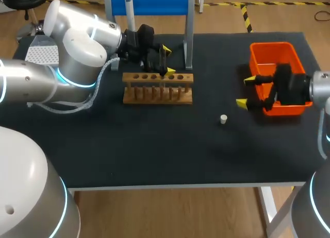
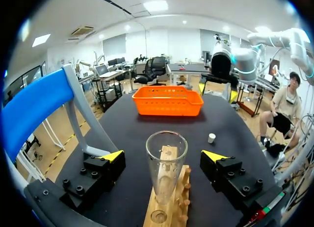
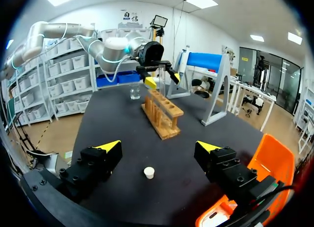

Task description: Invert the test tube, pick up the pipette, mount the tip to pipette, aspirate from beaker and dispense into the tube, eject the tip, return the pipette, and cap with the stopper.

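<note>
My left claw (image 2: 163,155) is open. The clear glass test tube (image 2: 167,163) stands upright btwn its fingers, touching neither, seated in the light wooden rack (image 2: 171,202) beneath. Prob. light, stiff, slick and fragile, so I'd grip mid-wall, gently. Right claw (image 3: 157,146) is open too, w/ the small white stopper (image 3: 149,172) just ahead of it on the black tabletop (image 3: 122,119).
</note>
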Controlling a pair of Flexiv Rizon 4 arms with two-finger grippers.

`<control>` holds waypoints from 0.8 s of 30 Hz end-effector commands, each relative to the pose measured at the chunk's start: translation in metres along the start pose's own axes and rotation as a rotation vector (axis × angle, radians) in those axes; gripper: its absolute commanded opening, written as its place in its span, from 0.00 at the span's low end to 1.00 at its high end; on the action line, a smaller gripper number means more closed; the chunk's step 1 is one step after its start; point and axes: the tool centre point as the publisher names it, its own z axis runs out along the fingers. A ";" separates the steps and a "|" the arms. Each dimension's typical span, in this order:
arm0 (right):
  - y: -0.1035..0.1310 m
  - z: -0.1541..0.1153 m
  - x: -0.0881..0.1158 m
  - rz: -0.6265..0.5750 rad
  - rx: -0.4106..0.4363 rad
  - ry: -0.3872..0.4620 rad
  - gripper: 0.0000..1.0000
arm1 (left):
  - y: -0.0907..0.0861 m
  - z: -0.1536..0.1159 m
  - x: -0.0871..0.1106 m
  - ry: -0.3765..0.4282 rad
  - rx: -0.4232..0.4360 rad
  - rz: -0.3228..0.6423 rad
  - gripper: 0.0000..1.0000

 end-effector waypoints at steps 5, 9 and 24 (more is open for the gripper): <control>-0.014 0.007 0.011 -0.002 0.023 -0.011 1.00 | 0.000 0.000 0.000 0.001 -0.001 0.000 1.00; -0.020 0.012 0.013 0.005 0.039 -0.014 1.00 | 0.000 0.000 0.000 0.001 -0.001 0.000 1.00; -0.047 0.029 0.024 0.012 0.079 -0.040 1.00 | 0.000 0.000 0.000 0.001 -0.001 0.000 1.00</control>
